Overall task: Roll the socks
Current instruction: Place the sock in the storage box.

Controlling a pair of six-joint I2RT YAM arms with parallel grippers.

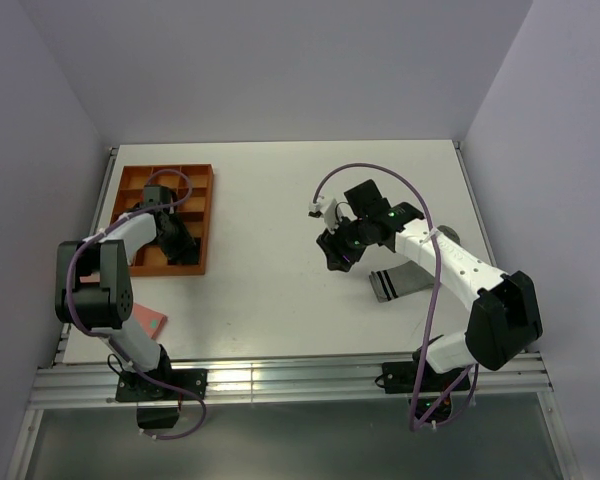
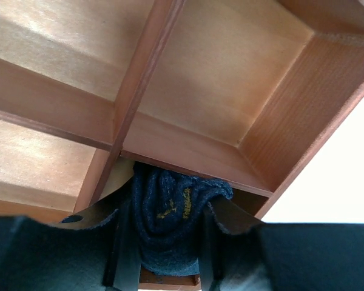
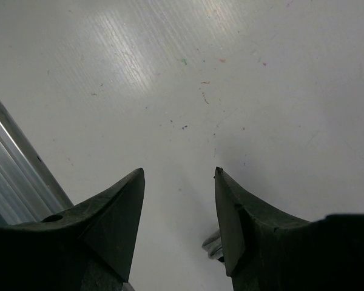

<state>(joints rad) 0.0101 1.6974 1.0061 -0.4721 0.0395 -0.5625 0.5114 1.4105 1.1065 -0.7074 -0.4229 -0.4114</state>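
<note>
1. Left gripper [image 2: 167, 212]: clamped on navy sock [image 2: 170, 236], which is already bunched into a roll. Fingers press from both sides, prob. to stop the roll springing open.
2. Location: roll is held low in the orange tray [image 1: 130, 180], near-right compartments, close by a divider wall. Cannot tell if it rests on the compartment floor or hangs just above.
3. Judgement: tray looks like the drop-off for finished rolls. Navy sock is approx. at deposit stage; release not yet done.
4. Right gripper [image 3: 179, 176]: fingers apart, nothing between them, hovering over bare white surface [image 1: 270, 200].
5. Grey sock [image 1: 392, 284], striped cuff: flat & unrolled on surface, just beside right gripper and partly under the right arm. Judged next in line; the spread fingers suit a pick-up approach.
6. Pink sock [image 1: 148, 321]: near-left edge of surface, apart from tray work; also part of the job.
7. Risk: roll may loosen on release if it lands on the divider instead of inside a compartment.
</note>
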